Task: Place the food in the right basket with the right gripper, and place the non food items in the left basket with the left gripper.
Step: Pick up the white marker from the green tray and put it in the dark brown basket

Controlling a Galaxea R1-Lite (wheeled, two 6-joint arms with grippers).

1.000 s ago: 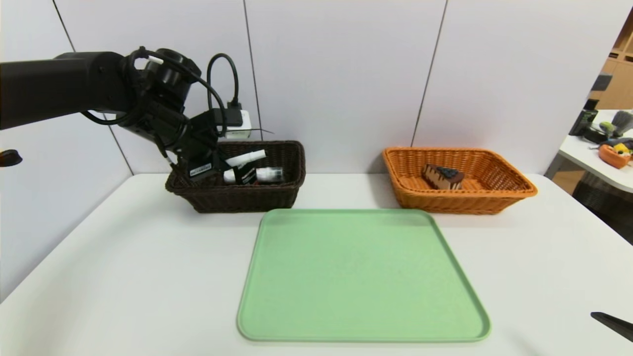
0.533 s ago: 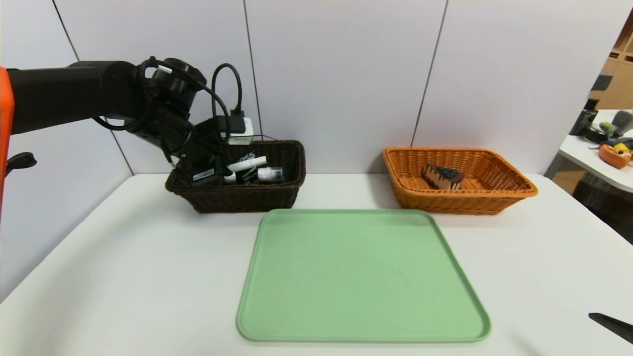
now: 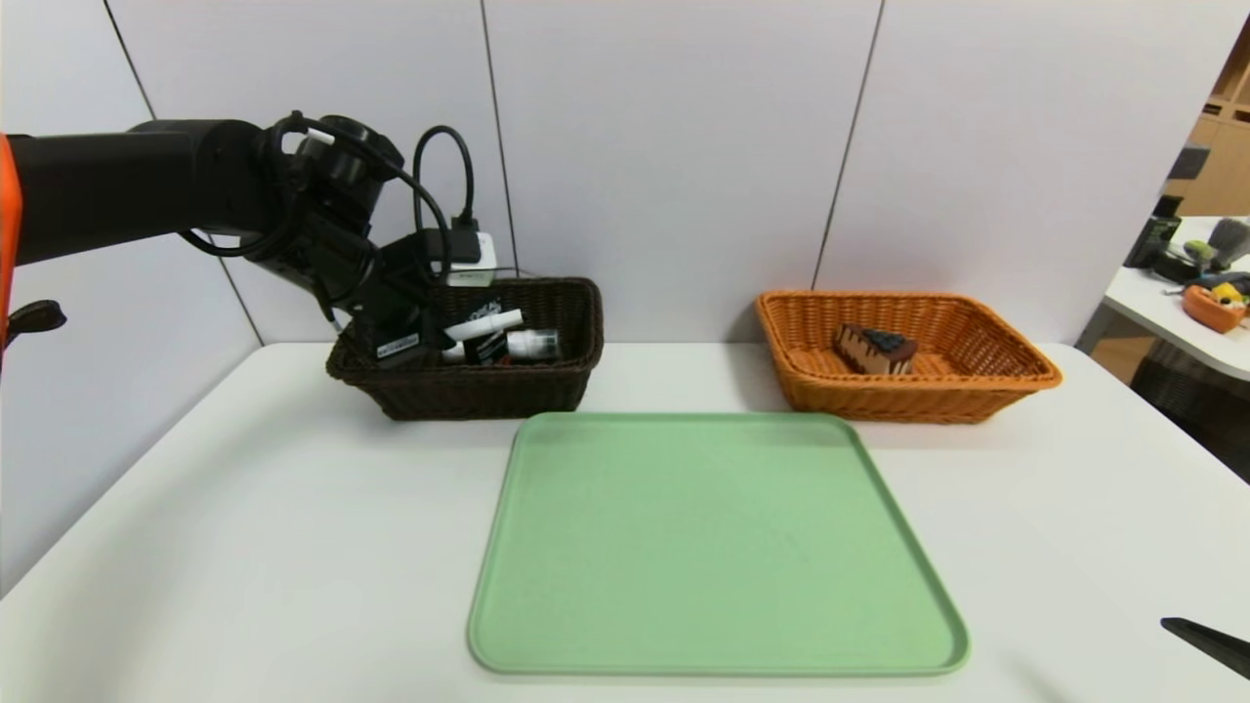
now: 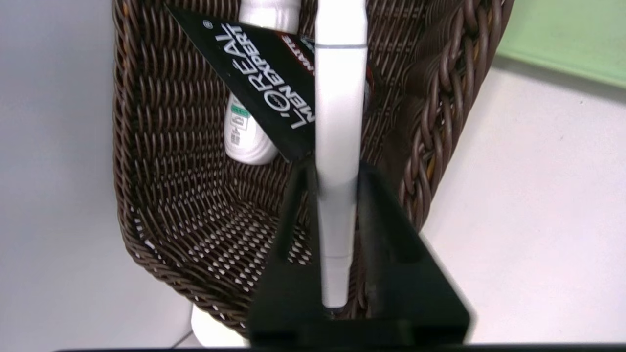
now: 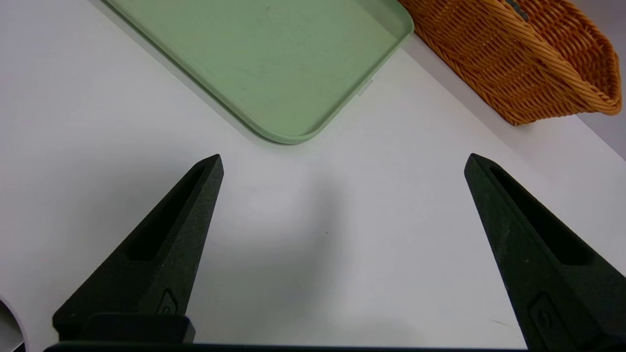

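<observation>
My left gripper (image 3: 437, 337) hangs over the left end of the dark brown left basket (image 3: 547, 386), shut on a slim white tube (image 4: 340, 98) whose free end points into the basket (image 4: 161, 195). The tube (image 3: 485, 320) lies above a black L'Oréal tube (image 4: 264, 83) and a white bottle (image 4: 244, 137) that rest inside. The orange right basket (image 3: 977, 391) holds a slice of chocolate cake (image 3: 874, 350). My right gripper (image 5: 342, 161) is open and empty, low over the white table near its front right corner; one fingertip (image 3: 1206, 640) shows in the head view.
A bare green tray (image 3: 713, 547) lies in the middle of the table in front of both baskets; its corner (image 5: 293, 132) is just ahead of the right gripper. A white wall stands close behind the baskets. A side table with clutter (image 3: 1206, 293) is far right.
The left arm has hardly moved over the dark basket, and the white tube has stayed with it. The right gripper has stayed where it was.
</observation>
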